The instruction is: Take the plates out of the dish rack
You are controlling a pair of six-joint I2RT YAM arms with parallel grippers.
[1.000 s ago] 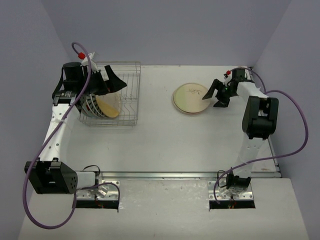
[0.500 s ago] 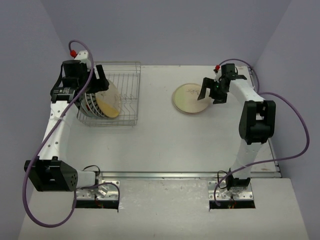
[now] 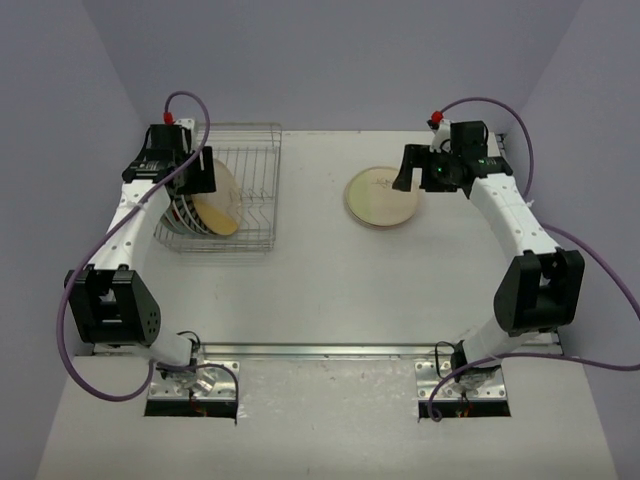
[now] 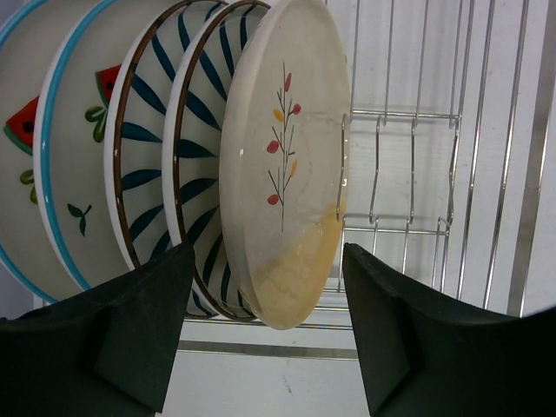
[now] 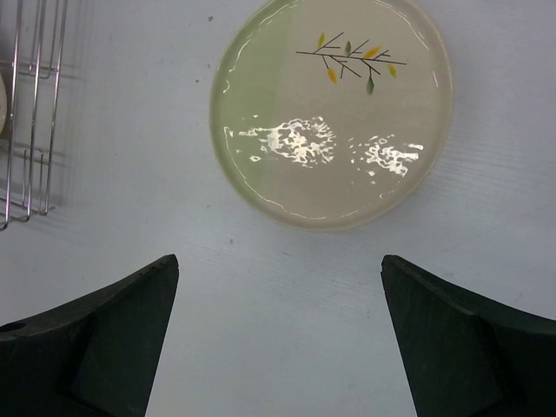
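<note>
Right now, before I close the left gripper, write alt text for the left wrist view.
A cream plate with a red-and-yellow sprig stands on edge in the dish rack, seen between the fingers of the open left gripper. Behind it stand two blue-striped plates, then two watermelon plates.

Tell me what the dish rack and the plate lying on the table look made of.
The dish rack: thin shiny silver wires, likely steel or chromed metal. The plate: glossy cream face with glare patches, probably glazed ceramic; hard plastic is possible.
</note>
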